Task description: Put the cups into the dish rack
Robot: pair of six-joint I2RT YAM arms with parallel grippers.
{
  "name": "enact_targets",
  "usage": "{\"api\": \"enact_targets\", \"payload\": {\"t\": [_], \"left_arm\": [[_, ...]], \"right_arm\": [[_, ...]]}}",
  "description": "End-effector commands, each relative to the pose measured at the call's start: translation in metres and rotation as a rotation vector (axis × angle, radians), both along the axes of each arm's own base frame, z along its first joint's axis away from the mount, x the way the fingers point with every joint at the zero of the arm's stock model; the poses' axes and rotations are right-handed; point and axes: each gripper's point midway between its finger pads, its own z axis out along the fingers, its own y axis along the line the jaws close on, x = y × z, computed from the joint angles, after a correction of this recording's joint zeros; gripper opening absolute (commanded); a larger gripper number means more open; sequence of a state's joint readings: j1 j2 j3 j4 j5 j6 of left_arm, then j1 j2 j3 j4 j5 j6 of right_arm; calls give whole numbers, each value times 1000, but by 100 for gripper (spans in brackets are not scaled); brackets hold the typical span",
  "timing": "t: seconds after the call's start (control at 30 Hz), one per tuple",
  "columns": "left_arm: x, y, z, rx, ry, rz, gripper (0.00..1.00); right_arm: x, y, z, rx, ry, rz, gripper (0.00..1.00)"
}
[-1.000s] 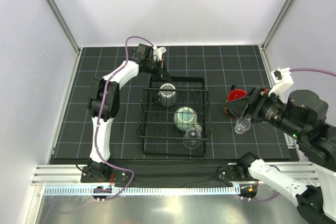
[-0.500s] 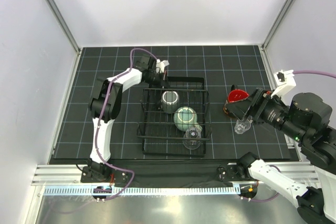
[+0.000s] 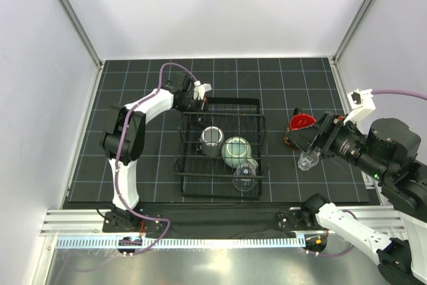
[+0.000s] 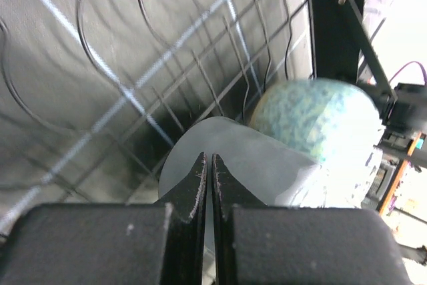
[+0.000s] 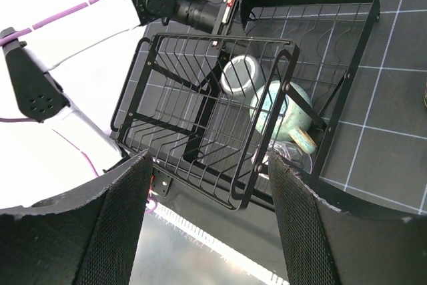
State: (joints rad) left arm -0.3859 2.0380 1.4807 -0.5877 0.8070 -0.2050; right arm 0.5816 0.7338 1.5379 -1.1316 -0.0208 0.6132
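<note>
The black wire dish rack (image 3: 189, 165) holds three cups: a dark grey-green mug (image 3: 212, 139), a speckled pale-green mug (image 3: 235, 150) and a clear glass (image 3: 245, 173). My left gripper (image 3: 200, 100) hangs shut and empty inside the rack, just behind the grey mug. In the left wrist view its fingertips (image 4: 207, 165) point down over the grey mug (image 4: 247, 158), beside the speckled mug (image 4: 313, 117). Right of the rack stand a dark cup with a red inside (image 3: 300, 123) and a second clear glass (image 3: 307, 160). My right gripper (image 3: 305, 141) is open between them and holds nothing.
The right wrist view looks across the rack (image 5: 200, 131) from the right, past my wide-apart fingers (image 5: 123, 218); the left arm's wrist (image 5: 190, 8) shows beyond it. White walls and metal posts close in the black gridded mat (image 3: 147, 171).
The left arm has swung its elbow leftward, the shut gripper moving forward inside the rack. The grey-green mug now sits nearer the rack's middle. The right arm has barely moved.
</note>
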Motion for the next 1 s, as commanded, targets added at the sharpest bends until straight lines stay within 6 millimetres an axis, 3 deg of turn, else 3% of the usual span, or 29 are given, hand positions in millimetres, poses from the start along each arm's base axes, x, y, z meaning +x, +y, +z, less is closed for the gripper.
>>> {"api": "enact_targets", "payload": {"t": [0.0,0.23,0.3,0.43,0.67,0.83,0.97], "left_arm": [[-18,11,11,29,-5,-36,0],[-40,32,-1,122,22,-42,0],[-45,36,-3,137,29,-39,0],[-46,41,6,144,-2,-23,0],[-17,58,19,165,-44,89,6],[15,73,27,177,-39,235,11],[37,104,53,207,-60,494,16]], "right_arm": [[4,5,4,21,-16,7,71],[15,9,-16,-32,90,-20,71],[21,1,-26,-80,129,-74,71],[31,-2,-39,-147,188,-119,71],[45,-4,-48,-167,238,-196,71],[54,-33,-69,-265,323,-377,71],[64,-55,-75,-349,335,-458,71]]}}
